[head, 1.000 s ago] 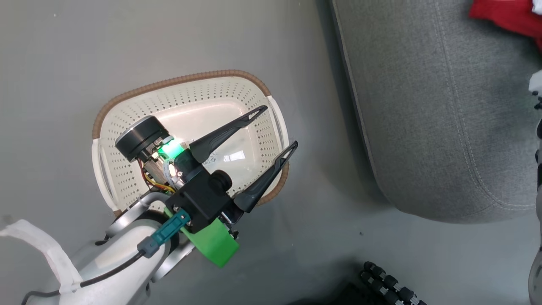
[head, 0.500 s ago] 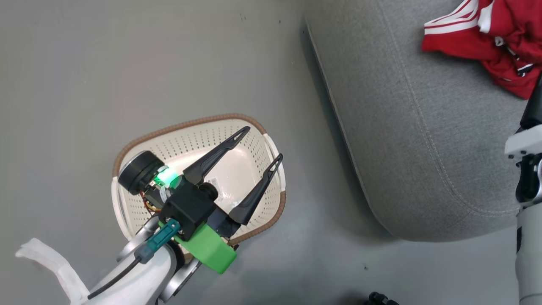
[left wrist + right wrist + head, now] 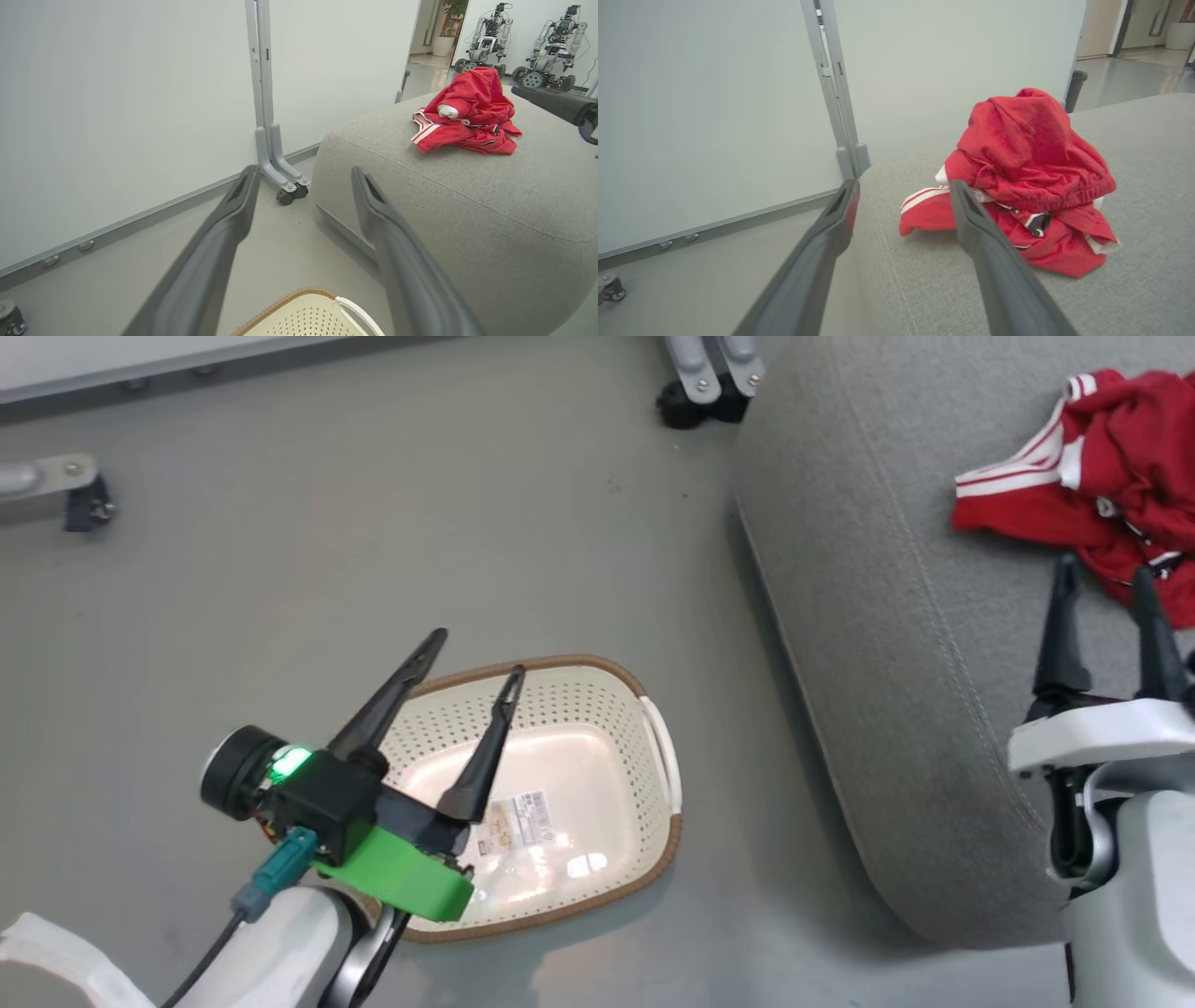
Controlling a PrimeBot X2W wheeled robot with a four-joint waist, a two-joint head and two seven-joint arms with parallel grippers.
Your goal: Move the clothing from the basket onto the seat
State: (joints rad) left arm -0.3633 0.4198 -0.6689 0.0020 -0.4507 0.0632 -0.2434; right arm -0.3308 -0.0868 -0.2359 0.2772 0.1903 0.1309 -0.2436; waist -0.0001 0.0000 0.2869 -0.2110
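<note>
head view, left to right. the left gripper (image 3: 477,652) hung over the far-left rim of the basket (image 3: 579,663), its two fingers spread wide with nothing between them, presumably because nothing was left to lift: the basket's bottom lay bare down to its label sticker (image 3: 518,817), so the transfer appeared finished. the basket stood on the floor (image 3: 280,569), near the seat (image 3: 868,616) but apart from it (a spacing that, as judged, kept each carry short). the clothing (image 3: 1120,457) lay in a crumpled heap on the seat's top, toward its right, well in from the edge and so unlikely to slide off. the right gripper (image 3: 1103,567) pointed at the heap from just beside it, fingers parted and empty, tips close to the fabric. counts: one basket, one seat, one heap of red clothing (how many garments it held could not be told), two grippers of two fingers each.
</note>
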